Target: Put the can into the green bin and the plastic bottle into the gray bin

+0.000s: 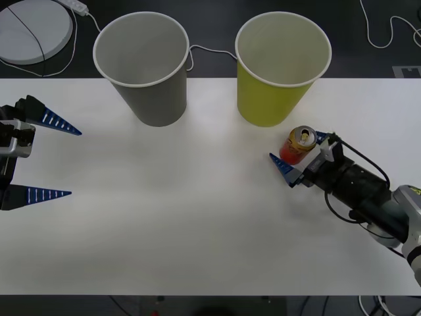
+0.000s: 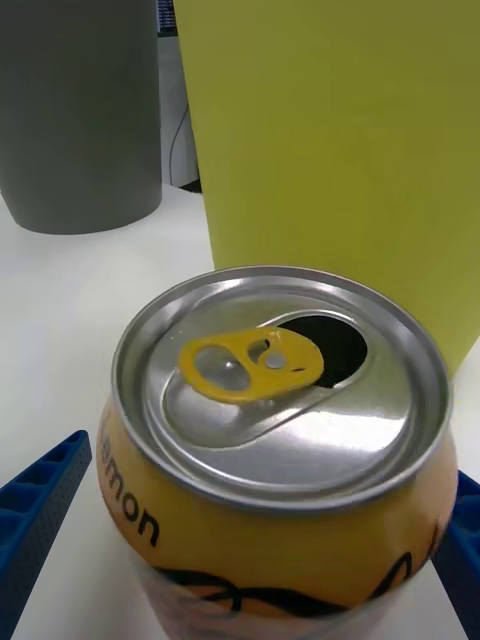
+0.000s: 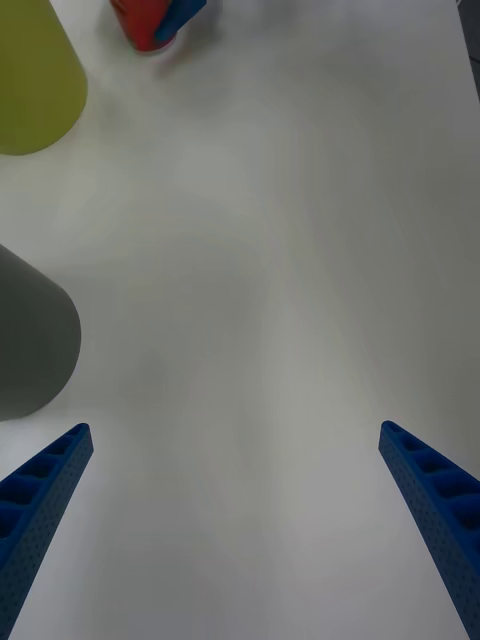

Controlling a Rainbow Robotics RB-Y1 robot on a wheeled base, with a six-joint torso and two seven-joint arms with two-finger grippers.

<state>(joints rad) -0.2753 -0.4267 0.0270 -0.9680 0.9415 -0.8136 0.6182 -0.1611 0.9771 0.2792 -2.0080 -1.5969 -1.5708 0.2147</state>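
Observation:
The red-orange can stands upright on the white table, just in front of the green bin. My right gripper straddles the can, open, one blue finger on each side. In the right wrist view the can sits close between the fingers, its silver lid opened, with the green bin right behind it. The gray bin stands at the back left. At the table's left edge, my left gripper hangs open with nothing in it. The plastic bottle is out of view.
The left wrist view looks along the white table past the gray bin and green bin to the can. A white round disc and cables lie on the dark floor behind the table.

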